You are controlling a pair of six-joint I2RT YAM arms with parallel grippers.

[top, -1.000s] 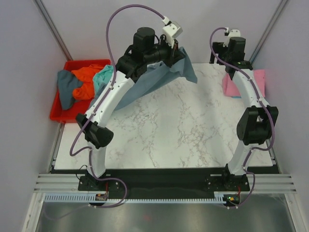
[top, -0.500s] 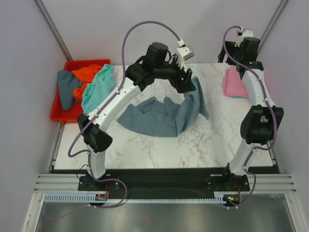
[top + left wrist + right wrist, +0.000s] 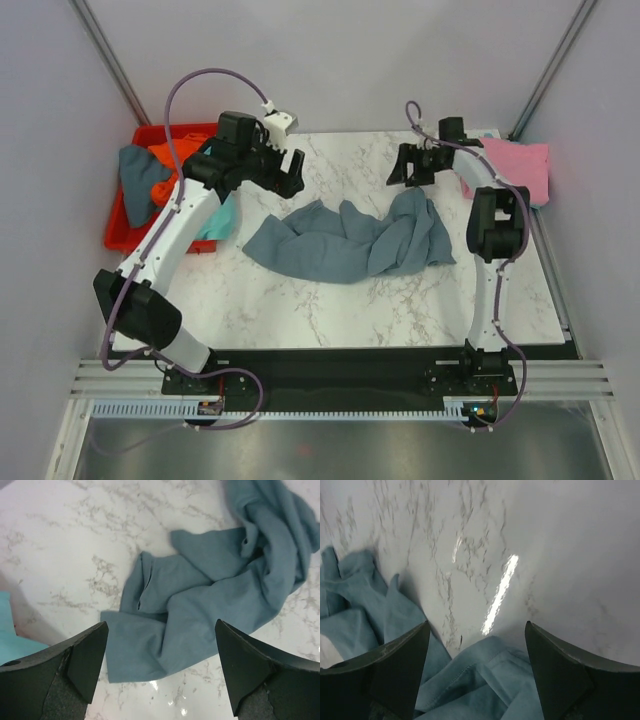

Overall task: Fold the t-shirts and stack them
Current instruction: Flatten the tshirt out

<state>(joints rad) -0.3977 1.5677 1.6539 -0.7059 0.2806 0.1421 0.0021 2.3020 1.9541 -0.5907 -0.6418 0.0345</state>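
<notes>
The slate blue-grey t-shirt (image 3: 345, 240) lies crumpled in a heap mid-table. My left gripper (image 3: 290, 172) hangs open above and behind its left end. In the left wrist view the shirt (image 3: 210, 580) spreads below the open gripper (image 3: 162, 670), with nothing held. My right gripper (image 3: 405, 168) is open at the heap's back right corner. In the right wrist view a hemmed fold of the shirt (image 3: 485, 680) lies between the spread fingers of that gripper (image 3: 477, 665). A pink t-shirt (image 3: 520, 165) lies at the back right. A teal t-shirt (image 3: 222, 215) shows beside the left arm.
A red bin (image 3: 122, 232) sits on the table's back left corner, holding an orange t-shirt (image 3: 170, 160) and a dark grey-blue cloth (image 3: 135, 180). Teal cloth (image 3: 10, 640) shows at the left wrist view's edge. Grey walls enclose the marble table (image 3: 330, 300).
My left gripper opened and let go of the blue-grey shirt, which dropped into a heap on the table. The left arm drew back left. The right arm swung from the pink shirt to the heap.
</notes>
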